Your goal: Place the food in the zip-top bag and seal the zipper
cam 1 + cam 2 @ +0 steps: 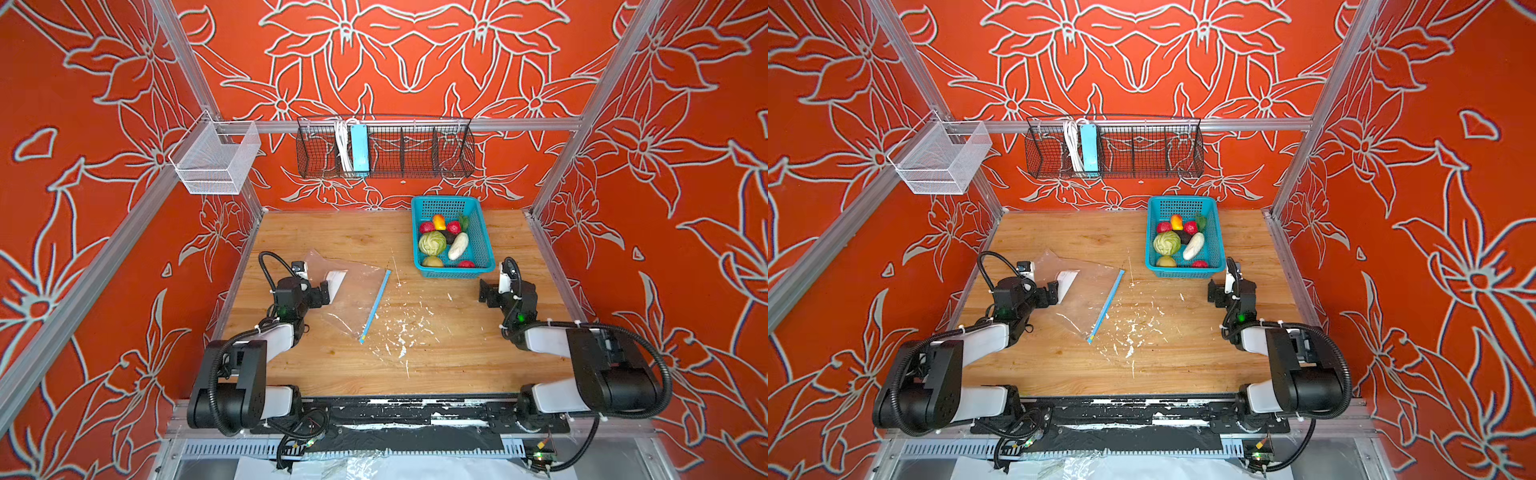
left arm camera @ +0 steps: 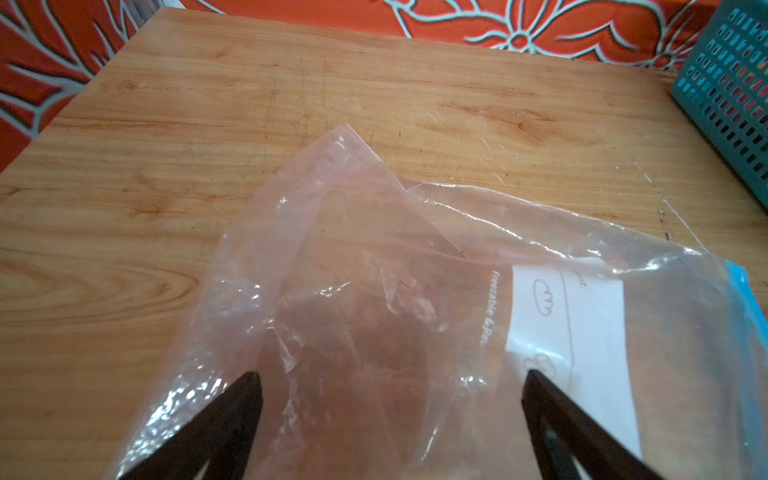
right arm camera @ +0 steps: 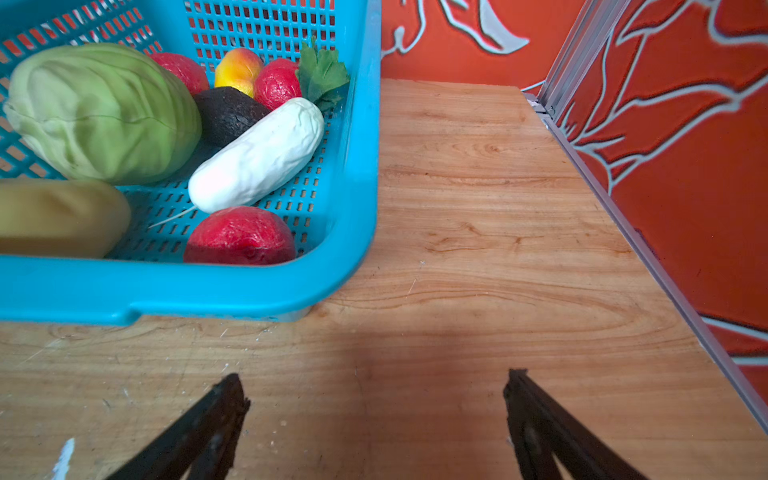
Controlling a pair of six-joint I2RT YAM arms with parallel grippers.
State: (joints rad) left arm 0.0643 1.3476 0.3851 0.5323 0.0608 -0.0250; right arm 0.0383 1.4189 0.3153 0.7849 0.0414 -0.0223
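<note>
Nothing packed yet: we see the food in the basket at one o'clock, the zip-top bag empty at nine; left gripper and right gripper gape, empty.

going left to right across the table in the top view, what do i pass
clear bag → blue zipper strip along its right edge → teal basket

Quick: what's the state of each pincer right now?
Left pincer: open, holding nothing, over the zip-top bag.
Right pincer: open, holding nothing, beside the teal basket.
</note>
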